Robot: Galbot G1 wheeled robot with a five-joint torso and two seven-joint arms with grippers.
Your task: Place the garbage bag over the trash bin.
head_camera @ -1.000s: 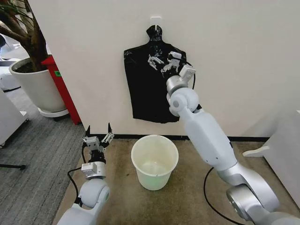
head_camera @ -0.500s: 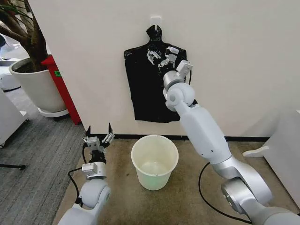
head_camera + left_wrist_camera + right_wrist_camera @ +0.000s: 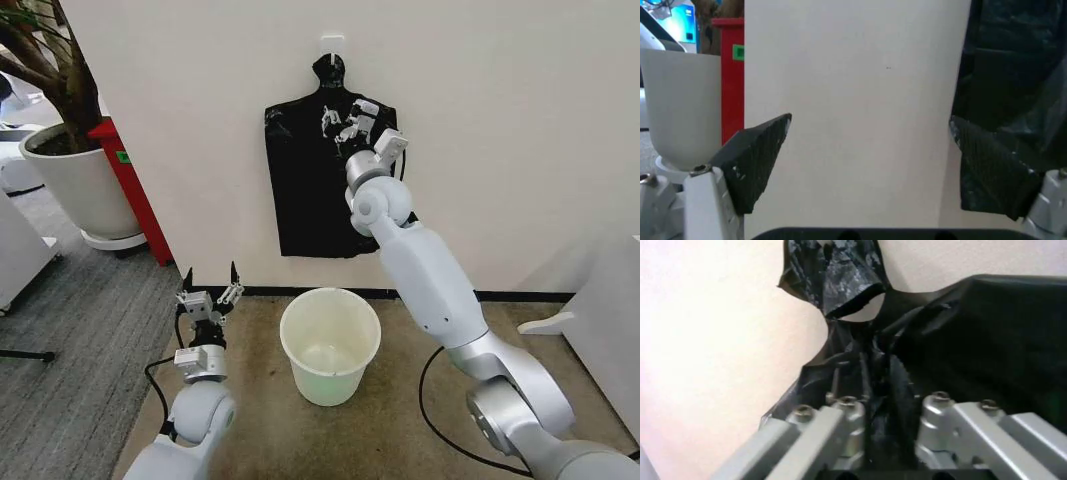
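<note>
Head view. Right gripper (image 3: 340, 122) is raised against the wall, on the upper part of the flat black bundle (image 3: 300, 200) that hangs from a hook (image 3: 332, 42) just above the pincer. Black film puckers around its tips; I take this front layer to be the garbage bag (image 3: 325, 160). The trash bin (image 3: 340, 385) stands on the floor well below the pincer, mouth up and unlined. Left gripper (image 3: 211, 275) is parked low beside the bin, pointing up, jaws spread, holding nothing.

Left wrist view. The two dark pads of the left gripper (image 3: 870, 165) stand wide apart with bare wall between them. The bundle's edge (image 3: 1013, 75) hangs beyond one pad, not touching it.

Right wrist view. The right gripper's (image 3: 887, 440) metal fingers (image 3: 840, 412) are drawn close together, with a pleat of glossy black film running down between them: clenched on the garbage bag (image 3: 960, 335), by my reading. The flat neck of the bundle (image 3: 830, 270) is ahead of the tips. A looser sheet billows forward beside the pincer.

Step in hand, as judged: peeling one bag off the hanging stack.
- Check that the pinch holds one layer only; the pleat's thickness cannot be told from here.
- Pull away from the wall first, then downward, so the neck does not drag the whole bundle off the hook.
- Go slowly: thin film stretches and tears at metal edges.
- Bring the freed bag down toward the left gripper, so that two holds can spread its mouth above the bin's rim.
</note>
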